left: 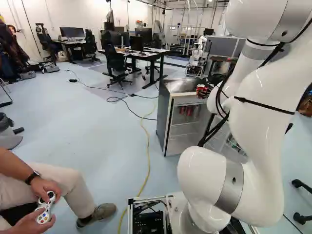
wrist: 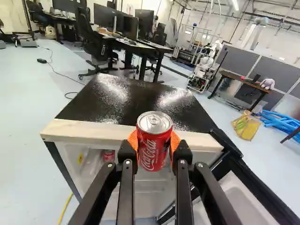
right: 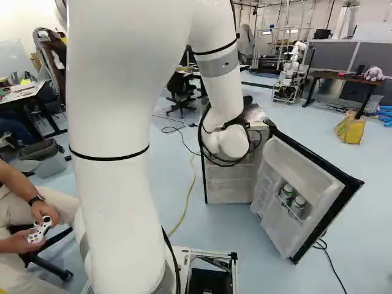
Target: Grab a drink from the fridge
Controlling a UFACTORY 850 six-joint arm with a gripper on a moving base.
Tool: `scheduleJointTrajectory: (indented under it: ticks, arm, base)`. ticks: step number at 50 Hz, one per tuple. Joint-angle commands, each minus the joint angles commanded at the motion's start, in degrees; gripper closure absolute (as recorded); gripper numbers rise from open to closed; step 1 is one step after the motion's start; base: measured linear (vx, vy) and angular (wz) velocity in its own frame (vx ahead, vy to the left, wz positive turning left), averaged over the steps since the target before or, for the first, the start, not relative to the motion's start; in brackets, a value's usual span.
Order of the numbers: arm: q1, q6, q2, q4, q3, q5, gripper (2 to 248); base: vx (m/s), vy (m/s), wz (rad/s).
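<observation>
My gripper [left: 204, 92] is at the upper front of the small fridge [left: 164, 114], holding a red can [left: 200, 87]. In the wrist view the gripper [wrist: 154, 151] is shut on this upright can [wrist: 153, 133], an orange pad against each side. The can is in front of the fridge's pale top edge, its lid higher than that edge in the wrist view. More red cans [left: 183, 110] stand on an upper shelf inside the fridge. The fridge door [right: 278, 177] hangs wide open, with bottles [right: 297, 205] in its rack.
A seated person's leg [left: 68, 187] and hands with a controller are at the left of the left base view. A yellow cable [left: 147, 146] runs over the floor beside the fridge. Behind the fridge stand desks [left: 146, 52], chairs and another robot [right: 291, 76].
</observation>
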Motion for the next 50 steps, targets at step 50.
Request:
scheduleJointTrajectory:
  ticks: [50]
  arm:
    - [3.5,0.0,1.6,0.0,-5.0,-4.6,164]
  base:
    - [0.000,0.000,0.000]
